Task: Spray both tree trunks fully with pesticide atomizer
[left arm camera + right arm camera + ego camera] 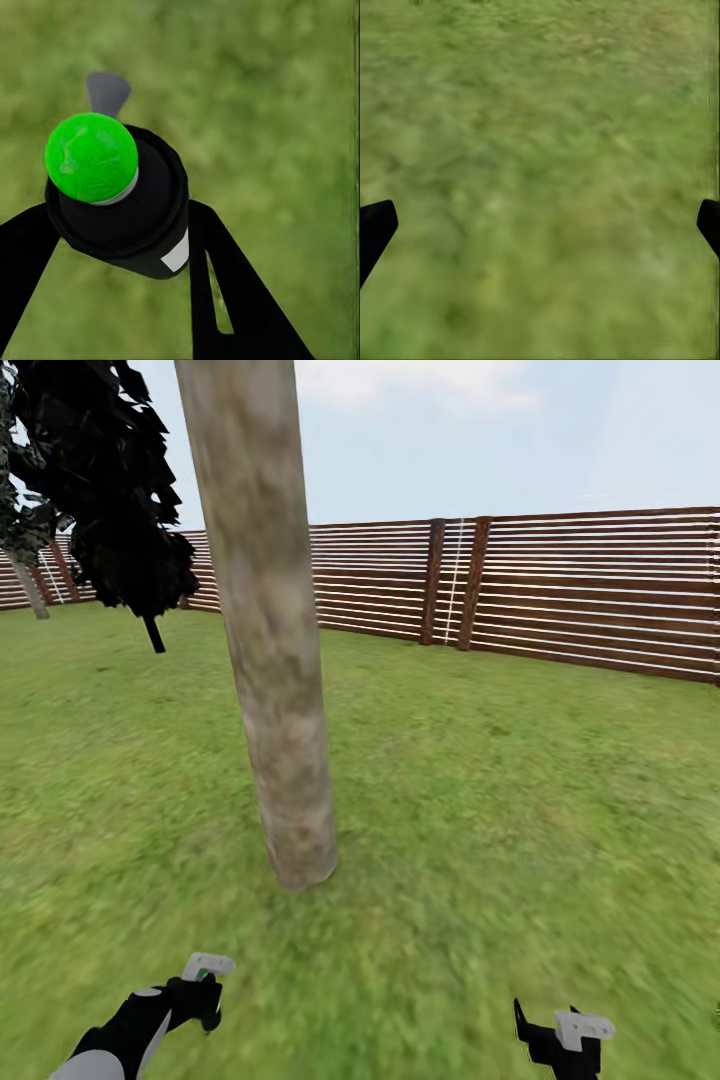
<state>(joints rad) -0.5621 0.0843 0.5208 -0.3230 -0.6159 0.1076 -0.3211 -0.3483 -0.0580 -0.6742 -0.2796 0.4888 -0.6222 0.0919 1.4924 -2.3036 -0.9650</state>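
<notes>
A thick mottled grey-beige tree trunk point(277, 660) rises from the lawn straight ahead, leaning slightly left, with its base about a metre in front of my arms. My left gripper point(203, 992) is low at the left, short of the trunk, and shut on the pesticide atomizer point(207, 966). The left wrist view shows the atomizer point(120, 217) as a black body with a bright green round cap and a grey nozzle, clamped between the black fingers point(232, 292). My right gripper point(556, 1038) hangs low at the right, and its fingertips stand wide apart over bare grass point(540, 187). No spray haze is visible.
A brown horizontal-slat fence point(580, 580) closes the lawn behind the trunk. A dark, near-black thin-stemmed tree point(110, 490) stands at the back left, and a thin grey stem point(30, 592) shows at the far left edge. Open grass point(500, 790) stretches to the right.
</notes>
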